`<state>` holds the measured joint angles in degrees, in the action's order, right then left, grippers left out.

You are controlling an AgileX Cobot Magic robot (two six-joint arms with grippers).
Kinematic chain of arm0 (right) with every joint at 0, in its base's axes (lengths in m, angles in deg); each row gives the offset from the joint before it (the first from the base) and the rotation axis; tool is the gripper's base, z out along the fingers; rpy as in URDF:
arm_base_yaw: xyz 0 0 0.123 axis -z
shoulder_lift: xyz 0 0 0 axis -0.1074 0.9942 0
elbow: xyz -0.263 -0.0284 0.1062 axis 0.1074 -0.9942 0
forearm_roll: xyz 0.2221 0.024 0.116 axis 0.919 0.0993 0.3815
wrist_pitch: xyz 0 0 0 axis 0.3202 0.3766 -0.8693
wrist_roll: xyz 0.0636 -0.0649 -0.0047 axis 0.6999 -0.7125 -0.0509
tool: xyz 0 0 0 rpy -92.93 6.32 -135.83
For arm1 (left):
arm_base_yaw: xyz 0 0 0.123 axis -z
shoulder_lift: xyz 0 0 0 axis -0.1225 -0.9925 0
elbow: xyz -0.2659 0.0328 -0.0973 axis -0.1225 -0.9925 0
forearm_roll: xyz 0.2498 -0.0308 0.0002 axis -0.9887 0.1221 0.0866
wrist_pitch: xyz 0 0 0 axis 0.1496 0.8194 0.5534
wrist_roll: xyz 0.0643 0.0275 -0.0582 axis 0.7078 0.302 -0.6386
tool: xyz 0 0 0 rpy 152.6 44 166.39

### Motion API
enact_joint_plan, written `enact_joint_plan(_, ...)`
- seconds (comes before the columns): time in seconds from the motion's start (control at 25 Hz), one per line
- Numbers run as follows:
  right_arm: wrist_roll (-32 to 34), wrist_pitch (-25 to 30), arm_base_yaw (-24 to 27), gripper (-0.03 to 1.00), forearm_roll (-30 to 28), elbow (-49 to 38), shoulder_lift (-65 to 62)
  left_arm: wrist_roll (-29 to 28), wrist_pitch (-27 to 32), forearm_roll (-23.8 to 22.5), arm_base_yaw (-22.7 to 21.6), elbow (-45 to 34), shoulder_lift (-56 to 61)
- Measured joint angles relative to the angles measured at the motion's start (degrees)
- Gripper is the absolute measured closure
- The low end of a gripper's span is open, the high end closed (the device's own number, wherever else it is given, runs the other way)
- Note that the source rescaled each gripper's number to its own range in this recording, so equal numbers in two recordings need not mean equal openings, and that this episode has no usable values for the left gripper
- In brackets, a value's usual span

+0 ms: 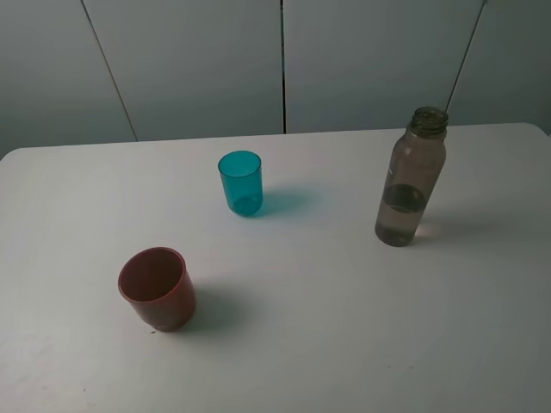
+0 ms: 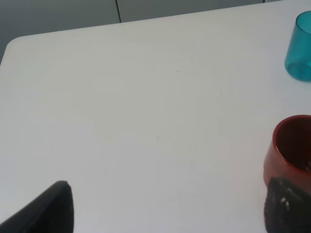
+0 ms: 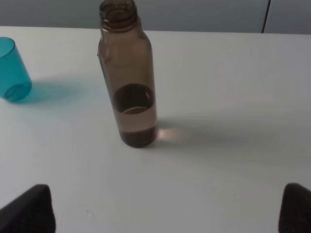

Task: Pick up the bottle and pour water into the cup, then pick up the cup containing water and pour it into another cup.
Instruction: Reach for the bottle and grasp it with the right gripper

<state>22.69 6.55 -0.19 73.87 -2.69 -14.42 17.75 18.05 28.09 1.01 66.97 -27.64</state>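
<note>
The bottle [image 1: 411, 176] stands upright, right of the overhead frame, untouched. Right fingers [image 3: 29, 211] wide and empty, left fingers [image 2: 48, 211] likewise. I'd straddle its middle squarely, squeeze gently, lift without tipping the open neck.

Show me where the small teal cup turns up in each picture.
Exterior high: the teal cup stands upright left of middle, between the red-brown cup and the bottle.
Left wrist: teal cup cut off at the picture's edge, beyond the red-brown cup.
Right wrist: teal cup cut off at the edge, beside the bottle.
Shared landmark: the far edge of the white table against the grey wall.
</note>
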Motion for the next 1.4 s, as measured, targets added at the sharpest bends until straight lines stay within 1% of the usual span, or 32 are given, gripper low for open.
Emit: enact_joint_plan(1.4,0.0,0.0,0.0,-0.03,0.0,0.0,0.0,0.0,0.0,0.0,0.0,0.0,0.0)
